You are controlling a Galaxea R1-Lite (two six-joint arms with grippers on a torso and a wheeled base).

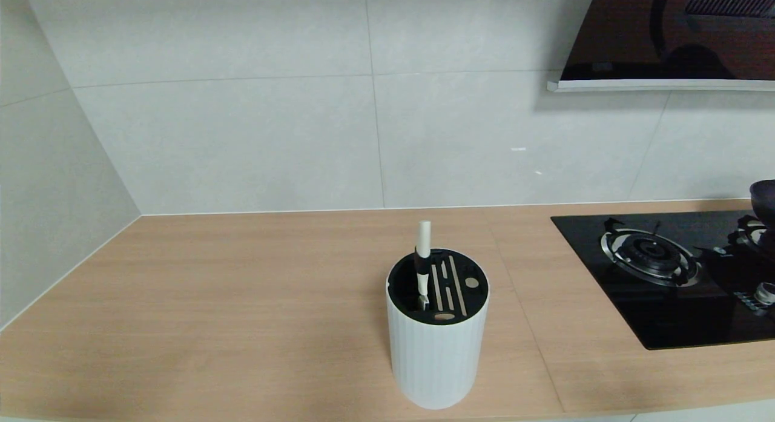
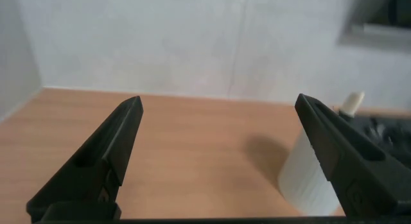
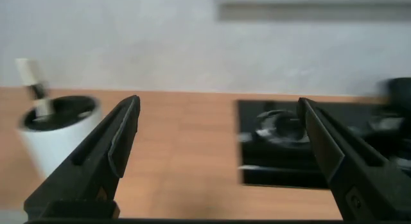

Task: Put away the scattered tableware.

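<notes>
Head view: a white-handled utensil [image 1: 423, 250] stands in the holder [image 1: 437, 355]; my left claw [image 2: 218, 102] and right claw [image 3: 218, 101] gape wide, empty.

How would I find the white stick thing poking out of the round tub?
Look at the wooden countertop with the black stove at its right end. Left of the stove, near the front edge, stands a white ribbed holder with a black slotted top. The utensil stands in the top's left side: the only thing sticking up, white handle above a black collar.
</notes>
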